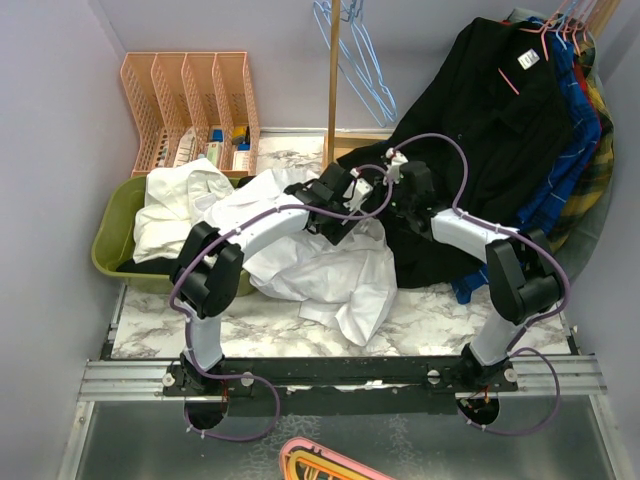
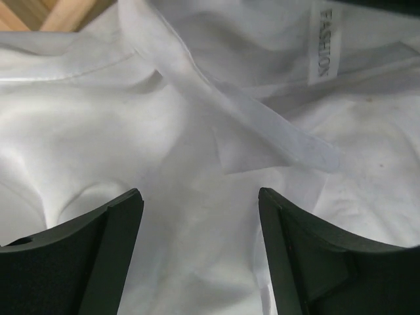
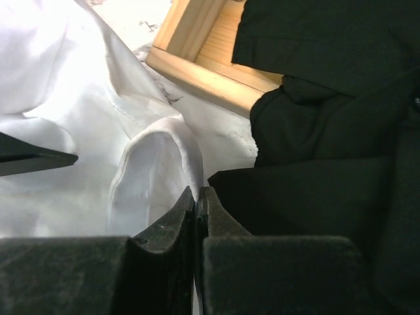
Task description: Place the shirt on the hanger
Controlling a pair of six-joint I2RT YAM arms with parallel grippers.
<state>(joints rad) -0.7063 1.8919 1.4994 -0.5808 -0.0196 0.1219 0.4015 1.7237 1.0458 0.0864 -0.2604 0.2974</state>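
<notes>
The white shirt lies crumpled on the marble table between the arms. In the left wrist view its collar and "FASHION" neck label face up. My left gripper is open and hovers close over the collar area, with fabric between the spread jaws. My right gripper is shut on a fold of the shirt's edge, and its jaws pinch the white fabric. The light-blue wire hanger hangs on the wooden stand at the back, apart from both grippers.
A black shirt and plaid garments hang on pink hangers at the right; the black shirt drapes beside the right gripper. The stand's wooden base is just beyond. A green tub holds a smaller white garment. A pink organiser stands at the back left.
</notes>
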